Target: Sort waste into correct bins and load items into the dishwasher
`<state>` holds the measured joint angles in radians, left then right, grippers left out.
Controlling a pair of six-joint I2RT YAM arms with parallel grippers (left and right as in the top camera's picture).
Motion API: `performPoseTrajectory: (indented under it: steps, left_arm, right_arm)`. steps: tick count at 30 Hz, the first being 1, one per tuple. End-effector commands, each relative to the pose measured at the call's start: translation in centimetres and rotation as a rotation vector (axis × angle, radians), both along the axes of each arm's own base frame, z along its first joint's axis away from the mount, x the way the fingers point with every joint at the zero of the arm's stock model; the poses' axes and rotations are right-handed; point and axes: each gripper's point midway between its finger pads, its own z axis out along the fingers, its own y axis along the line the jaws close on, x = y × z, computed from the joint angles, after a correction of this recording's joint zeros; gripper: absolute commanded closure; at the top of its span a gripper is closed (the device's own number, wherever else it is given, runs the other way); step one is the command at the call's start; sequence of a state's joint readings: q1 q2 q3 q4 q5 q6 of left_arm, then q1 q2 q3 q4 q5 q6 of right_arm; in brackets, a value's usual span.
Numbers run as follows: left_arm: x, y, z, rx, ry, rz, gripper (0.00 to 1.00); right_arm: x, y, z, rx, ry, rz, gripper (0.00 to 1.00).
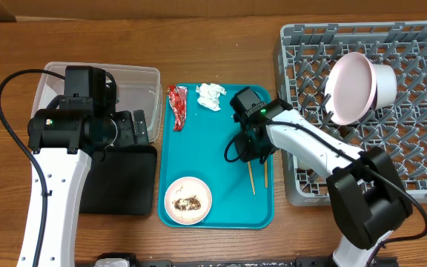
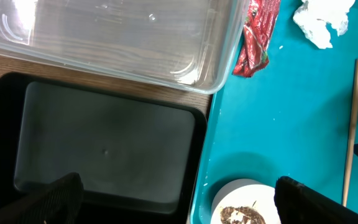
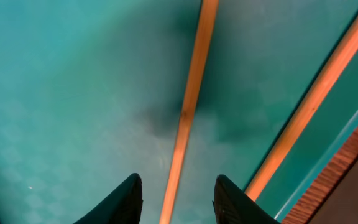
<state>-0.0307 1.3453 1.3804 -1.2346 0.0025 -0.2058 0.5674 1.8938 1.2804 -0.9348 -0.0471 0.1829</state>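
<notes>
Two wooden chopsticks [image 1: 251,178] lie on the teal tray [image 1: 221,159]. My right gripper [image 3: 176,199] is open, low over the tray, its fingers either side of one chopstick [image 3: 188,112]; the second chopstick [image 3: 316,99] lies by the tray's rim. A red wrapper [image 1: 177,107] and a white tissue [image 1: 210,96] lie at the tray's far end. A white bowl [image 1: 188,201] with rice and brown scraps sits at its near end. My left gripper [image 2: 176,205] is open and empty above the black tray [image 2: 104,146], next to the clear tub [image 2: 117,37]. A pink plate and a white dish stand in the grey rack [image 1: 421,148].
The wrapper [image 2: 257,34], the tissue [image 2: 322,22] and the bowl [image 2: 244,205] also show in the left wrist view. The grey rack fills the right side, its edge close to the teal tray. Bare wooden table [image 1: 221,44] lies behind the trays.
</notes>
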Motion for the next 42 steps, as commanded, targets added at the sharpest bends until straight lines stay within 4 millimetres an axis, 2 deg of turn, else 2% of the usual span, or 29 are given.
performPoseTrajectory:
  steps: [1, 3, 7, 14, 16, 20, 25, 27, 29, 32, 36, 39, 42]
  left_arm:
    - [0.3, 0.3, 0.2, 0.018, -0.005, -0.005, 0.0]
    - [0.3, 0.3, 0.2, 0.018, -0.005, -0.006, 0.0]
    - [0.3, 0.3, 0.2, 0.018, -0.005, -0.006, 0.0]
    - [0.3, 0.3, 0.2, 0.018, -0.005, -0.006, 0.0]
    - [0.3, 0.3, 0.2, 0.018, -0.005, -0.006, 0.0]
    - [0.3, 0.3, 0.2, 0.018, -0.005, -0.006, 0.0]
    - [0.3, 0.3, 0.2, 0.018, -0.005, -0.005, 0.0]
    - [0.3, 0.3, 0.2, 0.018, -0.005, -0.006, 0.0]
    - [0.3, 0.3, 0.2, 0.018, -0.005, -0.005, 0.0]
    - [0.3, 0.3, 0.2, 0.018, -0.005, -0.006, 0.0]
    - [0.3, 0.3, 0.2, 0.018, -0.005, -0.006, 0.0]
    - [0.3, 0.3, 0.2, 0.018, -0.005, -0.006, 0.0]
    - [0.3, 0.3, 0.2, 0.018, -0.005, -0.006, 0.0]
  right_arm:
    - [-0.6, -0.5, -2.1, -0.039, 0.045, 0.016, 0.6]
    - [-0.9, -0.7, -3.0, -0.054, 0.068, 0.016, 0.61]
    - [-1.0, -0.8, -3.4, -0.062, 0.08, 0.016, 0.7]
    - [-0.3, -0.4, -1.6, -0.057, 0.072, 0.011, 0.96]
    - [0.1, -0.2, -0.6, -0.047, 0.055, -0.001, 0.96]
    - [1.6, 0.4, 2.7, -0.004, -0.01, -0.013, 0.96]
    - [4.1, 0.4, 9.1, 0.066, -0.133, -0.047, 0.96]
    - [5.4, -0.6, 11.7, 0.077, -0.196, -0.08, 0.96]
    - [7.0, -2.4, 13.8, 0.065, -0.264, -0.129, 0.96]
    - [8.8, -5.8, 15.1, 0.03, -0.332, -0.212, 0.96]
    - [10.2, -9.6, 14.7, -0.003, -0.332, -0.243, 0.96]
    - [10.7, -11.0, 13.8, -0.026, -0.315, -0.207, 0.96]
    - [10.9, -11.3, 12.4, -0.045, -0.286, -0.177, 0.96]
